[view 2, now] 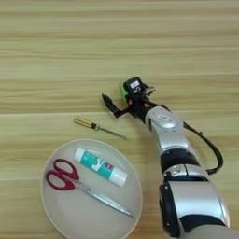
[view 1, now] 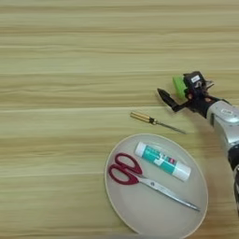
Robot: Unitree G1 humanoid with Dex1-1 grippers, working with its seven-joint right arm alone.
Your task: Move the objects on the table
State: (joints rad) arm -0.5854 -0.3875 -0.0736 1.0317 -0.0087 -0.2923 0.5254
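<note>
Black and two-fingered, the right end effector point(view 1: 178, 94) sits over the surface point(view 1: 70, 70) at the right of the scene, its fingers spread apart. One finger juts out toward the robot's left as a dark pointed tip; the other is to the right of the small bright green rectangular block point(view 1: 179, 86). The block stands in the gap between them, close to the upper finger, but it is not pinched. Behind the fingers the silver forearm point(view 2: 163, 122) runs back toward the lower right, with a black cable point(view 2: 210, 148) looping beside it.

Just below and to the left of the end effector, the thin screwdriver with amber-brown handle point(view 1: 156, 122) lies flat on the wood, handle to the left and shaft pointing down to the right, apart from the fingers.

Nearer the robot rests the round beige plate point(view 1: 140, 212), its far rim close to the screwdriver's tip without touching it. In the plate lie two things: the white-and-teal glue stick point(view 1: 162, 161), set diagonally in the upper part, and the red-handled scissors point(view 1: 140, 177), handles toward the left rim and closed blades reaching down to the right. Glue stick and scissors lie near each other, roughly parallel.
</note>
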